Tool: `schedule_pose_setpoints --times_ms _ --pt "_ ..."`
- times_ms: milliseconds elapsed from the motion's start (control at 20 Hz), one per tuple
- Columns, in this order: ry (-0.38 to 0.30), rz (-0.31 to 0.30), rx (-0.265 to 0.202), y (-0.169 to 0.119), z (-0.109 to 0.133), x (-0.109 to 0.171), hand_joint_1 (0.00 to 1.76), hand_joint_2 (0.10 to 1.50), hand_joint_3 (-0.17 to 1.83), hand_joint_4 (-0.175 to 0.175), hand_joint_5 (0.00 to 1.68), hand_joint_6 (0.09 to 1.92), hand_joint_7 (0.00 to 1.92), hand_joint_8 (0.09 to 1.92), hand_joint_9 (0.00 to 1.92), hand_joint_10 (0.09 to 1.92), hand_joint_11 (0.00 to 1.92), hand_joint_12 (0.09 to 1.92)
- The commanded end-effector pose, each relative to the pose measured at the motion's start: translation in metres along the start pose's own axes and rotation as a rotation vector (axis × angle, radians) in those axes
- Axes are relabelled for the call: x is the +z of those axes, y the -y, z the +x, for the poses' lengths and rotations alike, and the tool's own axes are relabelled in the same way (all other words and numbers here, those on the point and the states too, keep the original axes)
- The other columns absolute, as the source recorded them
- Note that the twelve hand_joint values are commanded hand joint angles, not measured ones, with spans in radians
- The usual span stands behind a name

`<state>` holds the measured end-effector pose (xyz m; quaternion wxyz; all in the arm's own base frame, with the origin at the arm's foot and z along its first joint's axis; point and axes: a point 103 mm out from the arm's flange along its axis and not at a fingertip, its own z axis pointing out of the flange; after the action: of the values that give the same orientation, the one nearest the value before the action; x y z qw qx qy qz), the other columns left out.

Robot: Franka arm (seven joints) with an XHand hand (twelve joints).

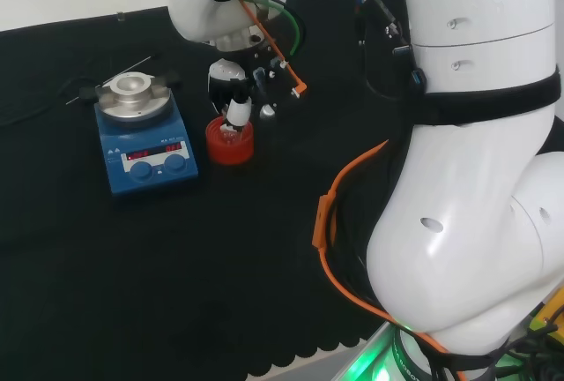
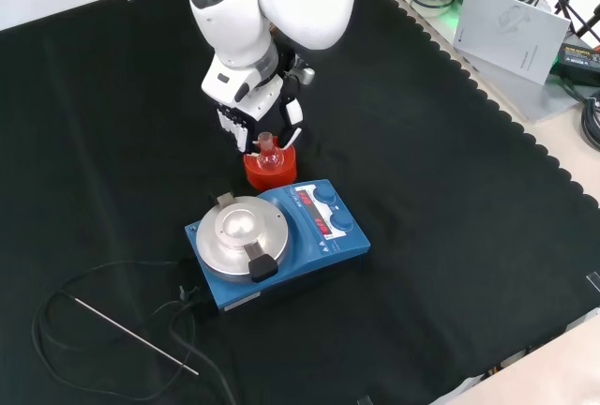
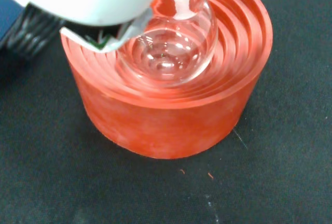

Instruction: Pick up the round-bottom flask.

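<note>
Round-bottom flask (image 3: 171,47): clear glass, bulb seated in the stepped hollow of a red ribbed stand (image 3: 171,115). Neck upright in the front view. Bulb looks empty in the wrist view; the red rings show straight through the glass.

Stand sits on the black cloth of the counter (image 2: 450,236), just beside the far edge of a blue stirrer plate (image 2: 277,241) in the front view; in the head view it is right of the plate, close by it.

Hand (image 2: 253,110) directly over the flask, coming down from the top of the front view. Fingers (image 1: 238,112) point down at the neck; one white-tipped finger lies against or just beside the neck in the head view. In the wrist view a blurred white part of the hand overlaps the bulb's upper side. Cannot tell whether the fingers are closed round the neck or merely set near it; contact is hidden by the hand itself.

Stirrer plate: round silver top, red display and two blue knobs on its front face. A thin metal rod (image 2: 136,335) and a dark cable (image 2: 112,269) lie on the cloth at the lower left of the front view, well apart from the flask.
</note>
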<state>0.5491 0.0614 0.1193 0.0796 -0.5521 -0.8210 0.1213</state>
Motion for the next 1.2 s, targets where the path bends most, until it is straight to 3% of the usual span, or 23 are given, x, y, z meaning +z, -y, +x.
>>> schedule_pose_setpoints --times_ms 50,150,300,1200 --pt "-0.003 -0.005 0.000 0.0001 0.0002 0.0030 1.11 0.41 0.96 -0.175 1.03 0.83 1.37 0.69 1.44 0.62 1.32 1.04" --pt "-0.006 -0.011 0.002 0.0005 0.0002 0.0032 1.17 0.56 0.81 -0.175 1.16 0.78 1.40 0.66 1.47 0.58 1.34 1.03" --pt "-0.004 -0.021 0.002 0.0009 0.0001 0.0023 1.19 0.64 0.71 -0.175 1.23 0.73 1.42 0.63 1.50 0.55 1.37 1.02" --pt "0.004 -0.049 0.005 0.0016 0.0004 -0.0044 1.32 0.58 0.78 -0.175 1.21 0.65 1.45 0.58 1.61 0.43 1.50 0.96"
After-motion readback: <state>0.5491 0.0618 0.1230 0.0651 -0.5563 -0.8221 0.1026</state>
